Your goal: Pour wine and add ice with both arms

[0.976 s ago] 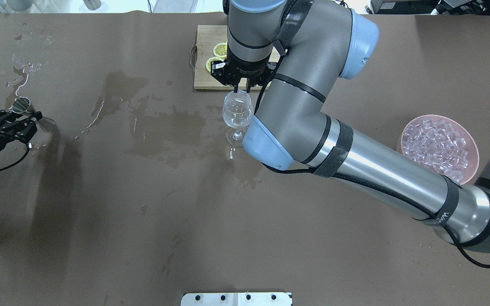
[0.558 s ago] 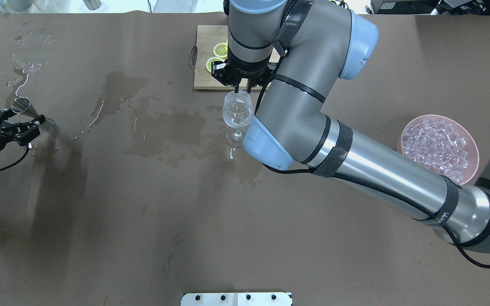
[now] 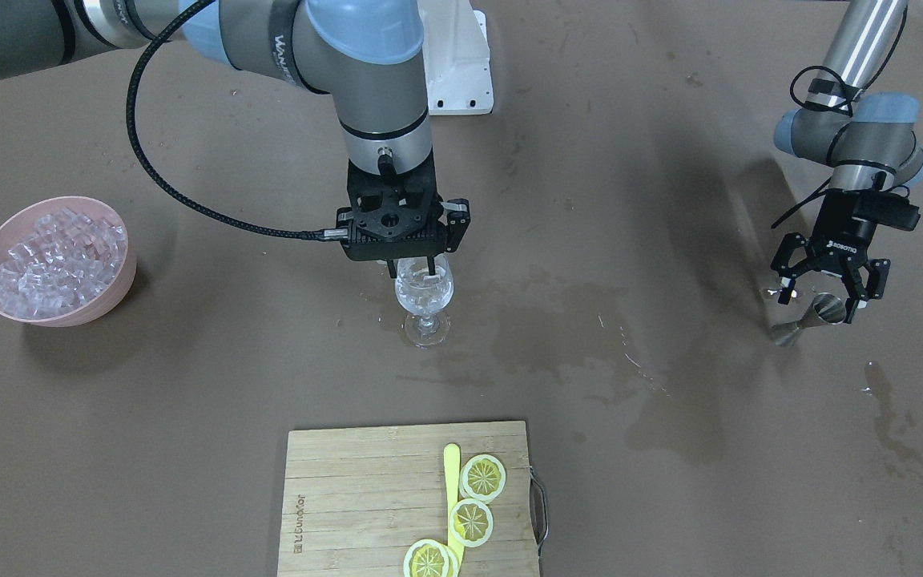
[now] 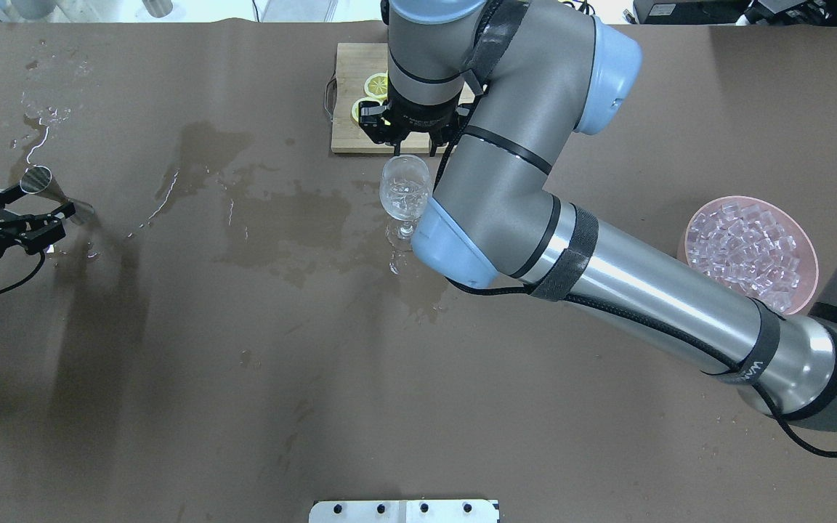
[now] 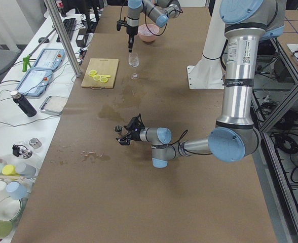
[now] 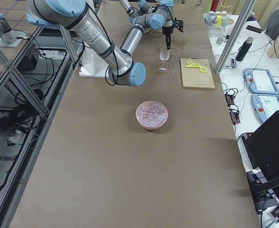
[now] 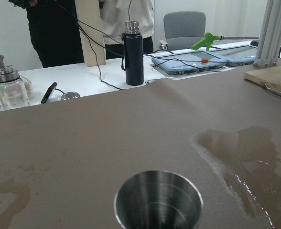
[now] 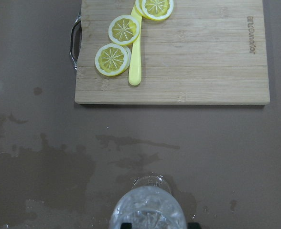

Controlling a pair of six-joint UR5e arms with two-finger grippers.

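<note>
A wine glass [image 3: 425,292] stands mid-table with ice cubes in its bowl; it also shows in the overhead view [image 4: 405,190] and the right wrist view [image 8: 147,210]. I cannot make out liquid in it. My right gripper [image 3: 412,272] hangs open just over its rim, seen from above too [image 4: 413,149]. More ice [image 3: 53,256] fills a pink bowl [image 3: 129,268] far off to the side. A steel jigger [image 3: 818,311] stands on the table; its cup [image 7: 158,200] looks empty. My left gripper [image 3: 824,298] is open beside it, holding nothing [image 4: 48,216].
A wooden cutting board [image 3: 349,481] with lemon slices [image 3: 483,477] and a yellow knife lies beyond the glass. Wet patches [image 3: 566,320] spread over the brown table cover between glass and jigger. The white arm stand [image 3: 457,64] sits at the robot's edge.
My left gripper has drawn back from the jigger, which stays standing. My right gripper's fingers have spread slightly just over the glass rim.
</note>
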